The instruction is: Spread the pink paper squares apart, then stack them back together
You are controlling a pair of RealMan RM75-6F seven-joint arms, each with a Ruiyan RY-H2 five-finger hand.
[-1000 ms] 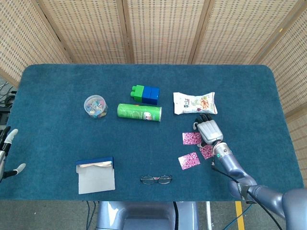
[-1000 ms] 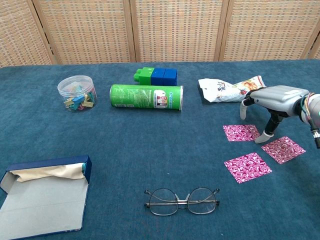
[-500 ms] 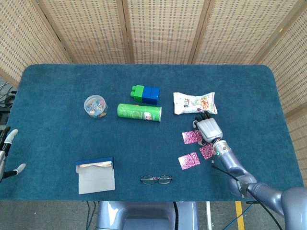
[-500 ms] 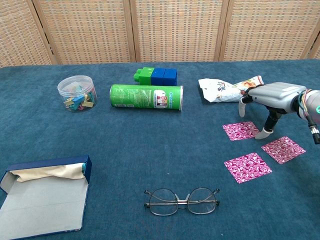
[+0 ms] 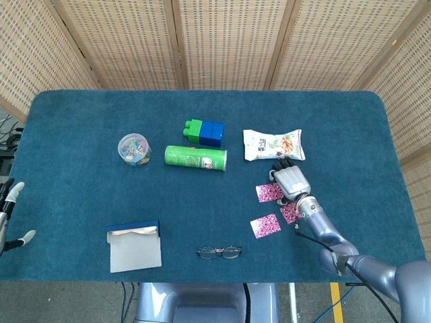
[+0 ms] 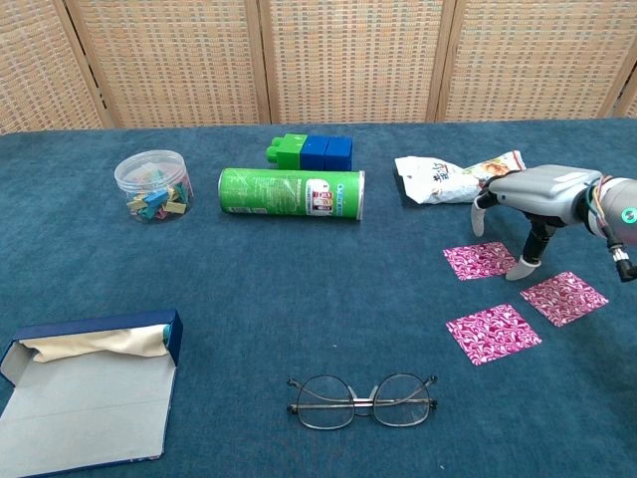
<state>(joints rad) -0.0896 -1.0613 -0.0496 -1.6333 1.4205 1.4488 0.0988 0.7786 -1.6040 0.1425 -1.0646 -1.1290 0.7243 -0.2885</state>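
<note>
So the spreading half looks done to me: there are three pink paper squares lying flat on the blue tablecloth (image 6: 299, 299), none overlapping. One sits toward the back (image 6: 480, 261), one off to the right (image 6: 564, 297), and one nearer the front (image 6: 494, 333), all close together but clearly apart. That leaves the whole restacking half, since nothing is piled on anything yet. The right hand (image 6: 532, 199) is arched over the back square with its fingers apart and pointing down, and one fingertip (image 6: 517, 267) looks like it's at or just touching that square's right edge, though I can't tell for sure if there's contact. It isn't gripping anything as far as I can see. My guess is it's about to drag or pick up that square to start the pile. The left hand (image 5: 9, 214) is barely in frame at the table's far left edge, holding nothing; whether its fingers are curled or spread I can't tell.
</note>
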